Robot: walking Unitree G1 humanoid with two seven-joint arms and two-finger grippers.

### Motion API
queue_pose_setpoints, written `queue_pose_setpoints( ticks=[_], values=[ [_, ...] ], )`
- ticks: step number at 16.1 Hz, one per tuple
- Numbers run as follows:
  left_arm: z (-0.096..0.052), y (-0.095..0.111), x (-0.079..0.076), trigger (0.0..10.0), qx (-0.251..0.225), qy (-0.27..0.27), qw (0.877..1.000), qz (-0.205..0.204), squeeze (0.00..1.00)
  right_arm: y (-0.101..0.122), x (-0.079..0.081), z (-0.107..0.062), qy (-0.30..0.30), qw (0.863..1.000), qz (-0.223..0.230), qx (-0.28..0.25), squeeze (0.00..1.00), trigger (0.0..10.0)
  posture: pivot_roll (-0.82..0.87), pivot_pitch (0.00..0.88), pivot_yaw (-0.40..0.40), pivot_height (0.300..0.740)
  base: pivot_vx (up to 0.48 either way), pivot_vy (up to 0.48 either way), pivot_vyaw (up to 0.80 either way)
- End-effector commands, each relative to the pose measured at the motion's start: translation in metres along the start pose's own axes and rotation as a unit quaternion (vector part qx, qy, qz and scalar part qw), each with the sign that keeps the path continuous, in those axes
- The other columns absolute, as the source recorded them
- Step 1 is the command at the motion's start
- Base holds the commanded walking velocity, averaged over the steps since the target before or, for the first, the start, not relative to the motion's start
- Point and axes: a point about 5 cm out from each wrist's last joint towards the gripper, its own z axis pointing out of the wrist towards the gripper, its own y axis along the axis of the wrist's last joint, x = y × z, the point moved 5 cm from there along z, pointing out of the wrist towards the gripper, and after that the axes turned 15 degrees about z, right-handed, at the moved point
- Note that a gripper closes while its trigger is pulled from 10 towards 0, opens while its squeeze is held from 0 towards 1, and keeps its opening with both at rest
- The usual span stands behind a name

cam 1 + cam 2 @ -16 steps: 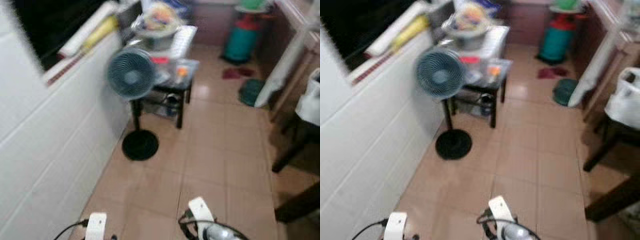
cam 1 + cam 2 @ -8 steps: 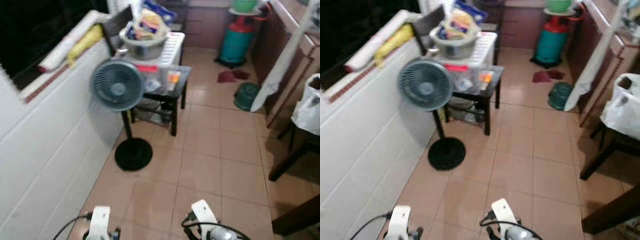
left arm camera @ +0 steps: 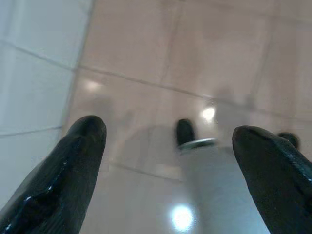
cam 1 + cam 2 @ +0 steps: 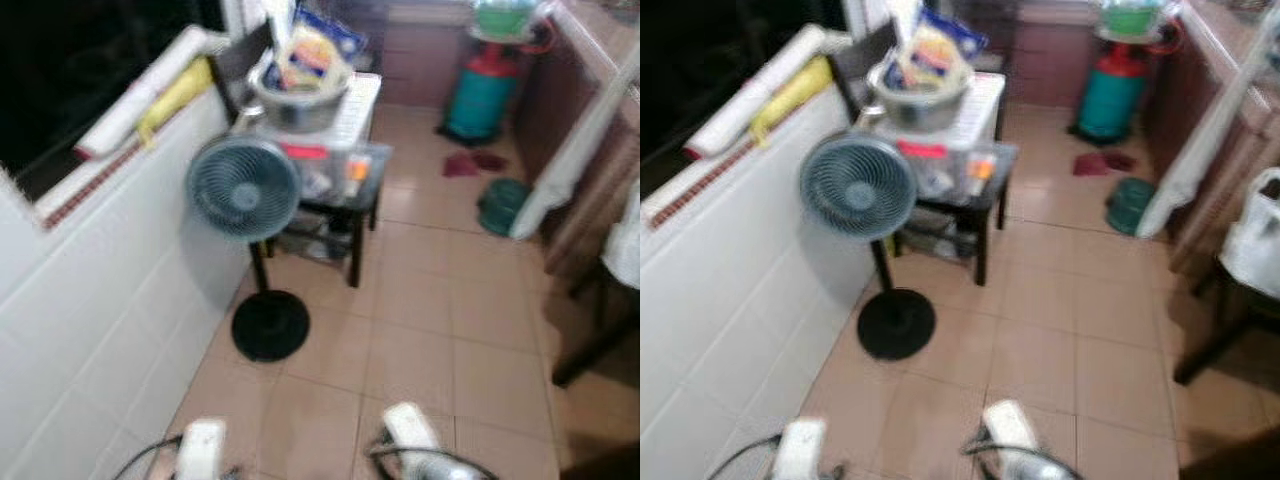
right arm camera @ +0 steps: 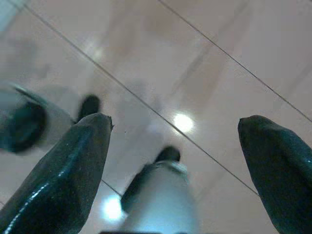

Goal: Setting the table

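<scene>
The robot stands on a floor (image 4: 440, 330) of light brown tiles. The head views are a bit blurry. A white tiled wall (image 4: 90, 300) runs along the robot's left side.

Ahead and to the left stands a round fan (image 4: 243, 187) on a thin black pole with a flat black base (image 4: 270, 325). Just behind the fan is a small black chair (image 4: 335, 185). On the chair sits a metal bowl (image 4: 300, 100) with a colourful bag (image 4: 315, 55) sticking out of it, resting on a white tray-like thing (image 4: 352, 105). It is too blurry to tell what the small things on the chair seat are.

On the ledge of the wall lie a white roll (image 4: 150, 90) and a yellow thing (image 4: 175, 90), side by side.

Far ahead, near the back wall, is a green gas tank (image 4: 485, 95) with a red top. A dark red rag (image 4: 470, 162) lies on the floor near it, and a green round thing (image 4: 503, 203) sits a little closer. On the right is a white bag (image 4: 1255, 255) on a dark chair (image 4: 1220, 330), and a white cloth (image 4: 575, 150) hangs by the brown cabinet (image 4: 590, 190).

Both arms hang low by the robot's sides. The left gripper (image 3: 168, 165) points down at the floor, close to the wall, and its two black fingers (image 3: 63, 180) are spread wide apart with nothing between them. The right gripper (image 5: 173, 165) also points at the floor tiles, with its fingers (image 5: 63, 175) spread wide and holding nothing.
</scene>
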Motion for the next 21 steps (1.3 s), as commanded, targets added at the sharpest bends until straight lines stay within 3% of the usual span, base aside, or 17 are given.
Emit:
queue_pose_setpoints(
  ticks=[1, 5, 13, 21],
  values=[
    [0.001, 0.0079, -0.0079, 10.0, -0.01, -0.01, 1.0, -0.003, 0.0, -0.0062, -0.0141, -0.003, -0.017, 1.0, -0.001, 0.009, 0.0, 10.0, -0.11, 0.074, 0.024, 0.74, 0.27, 0.398, 0.0],
    [0.001, 0.0085, -0.0075, 10.0, -0.012, -0.009, 1.0, -0.002, 0.0, -0.0062, -0.0127, -0.0028, -0.015, 1.0, -0.002, 0.009, 0.0, 10.0, -0.11, 0.075, 0.025, 0.74, 0.276, 0.394, 0.0],
    [0.0012, 0.0084, -0.0095, 10.0, -0.008, -0.013, 1.0, -0.002, 0.0, -0.0068, -0.0114, -0.0025, -0.014, 1.0, -0.004, 0.01, 0.0, 10.0, -0.11, 0.078, 0.023, 0.74, 0.0, 0.0, 0.0],
    [0.0008, 0.0016, -0.0023, 10.0, 0.009, 0.008, 0.999, -0.034, 0.0, 0.0018, -0.0099, -0.0015, -0.01, 1.0, -0.014, 0.003, 0.0, 10.0, -0.07, 0.063, -0.016, 0.74, 0.0, 0.0, 0.0]
  ],
)
